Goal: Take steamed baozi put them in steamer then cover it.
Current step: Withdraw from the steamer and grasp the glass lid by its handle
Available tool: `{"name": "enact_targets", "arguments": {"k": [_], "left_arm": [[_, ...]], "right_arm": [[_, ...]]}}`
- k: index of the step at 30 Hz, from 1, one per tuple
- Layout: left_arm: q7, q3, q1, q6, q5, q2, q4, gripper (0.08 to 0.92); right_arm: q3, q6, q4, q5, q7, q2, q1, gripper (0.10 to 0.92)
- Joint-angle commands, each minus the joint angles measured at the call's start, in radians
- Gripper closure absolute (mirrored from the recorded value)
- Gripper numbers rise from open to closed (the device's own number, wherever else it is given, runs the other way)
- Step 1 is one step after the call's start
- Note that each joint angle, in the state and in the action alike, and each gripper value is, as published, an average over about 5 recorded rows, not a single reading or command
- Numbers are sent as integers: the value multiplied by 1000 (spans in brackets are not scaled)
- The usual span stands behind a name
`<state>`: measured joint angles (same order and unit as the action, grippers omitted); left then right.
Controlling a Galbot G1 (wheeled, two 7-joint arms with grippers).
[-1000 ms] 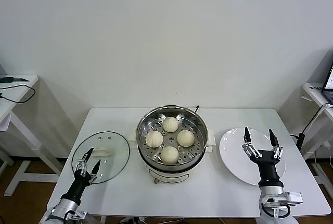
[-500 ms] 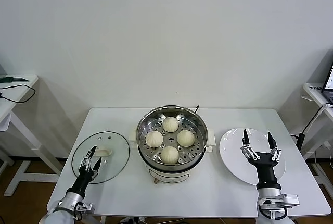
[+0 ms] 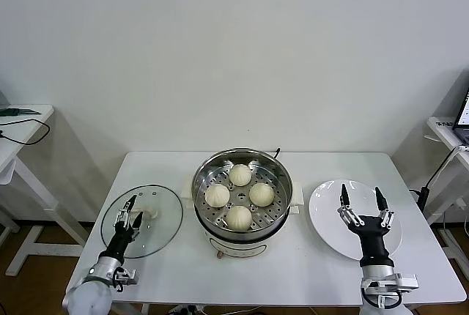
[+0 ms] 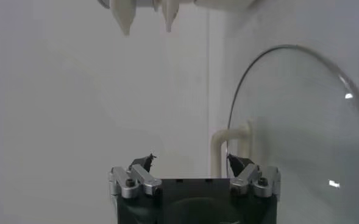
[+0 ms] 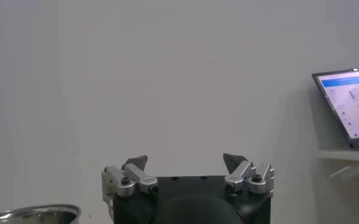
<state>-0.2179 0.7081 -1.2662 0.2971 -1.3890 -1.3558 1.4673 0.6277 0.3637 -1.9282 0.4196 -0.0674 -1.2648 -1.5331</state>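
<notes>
Head view: all four steamed baozi (image 3: 239, 196) are sitting on the perforated tray inside the steamer (image 3: 242, 192), so the loading step looks complete and the covering step is in hand. The cover (image 3: 142, 220) is lying flat on the table (image 3: 308, 267), on the outer side of the steamer. The left gripper (image 3: 130, 216) is hovering over the cover, its fingers apart, with the white handle (image 3: 147, 214) just beside it toward the steamer; whether a fingertip is touching the glass cannot be told. The right gripper (image 3: 361, 206) is waiting over the white plate (image 3: 328, 216), fingers spread wide and holding nothing, with the steamer well off to its inner side.

Left wrist view: the left gripper (image 4: 192, 161) is standing open. The handle (image 4: 230, 143) is lying just ahead of one fingertip, not between the fingers. The next move probably calls for centring the fingers on the handle, closing, lifting, and carrying the cover onto the steamer rim.

Right wrist view: the right gripper (image 5: 185, 161) is open and empty, facing the wall. Only the steamer rim (image 5: 33, 213) is showing, low and to one side.
</notes>
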Motion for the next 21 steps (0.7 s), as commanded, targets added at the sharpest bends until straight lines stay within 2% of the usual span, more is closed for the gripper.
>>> {"name": "enact_targets", "arguments": {"k": [1,15,21], "left_arm": [[-2,-6,67,-14,-22,-1,-55,177],[-13,-26,116,-23,-36,-7,-126,187],[-21,-26,118,-14,-48,-8,-154,325]], "right_arm": [[-2,3,12,-5,0,-3,3,203],[1,17,32,-20,1,-9,6,203],[-3,24,39,-27,1,-12,10,203]]}}
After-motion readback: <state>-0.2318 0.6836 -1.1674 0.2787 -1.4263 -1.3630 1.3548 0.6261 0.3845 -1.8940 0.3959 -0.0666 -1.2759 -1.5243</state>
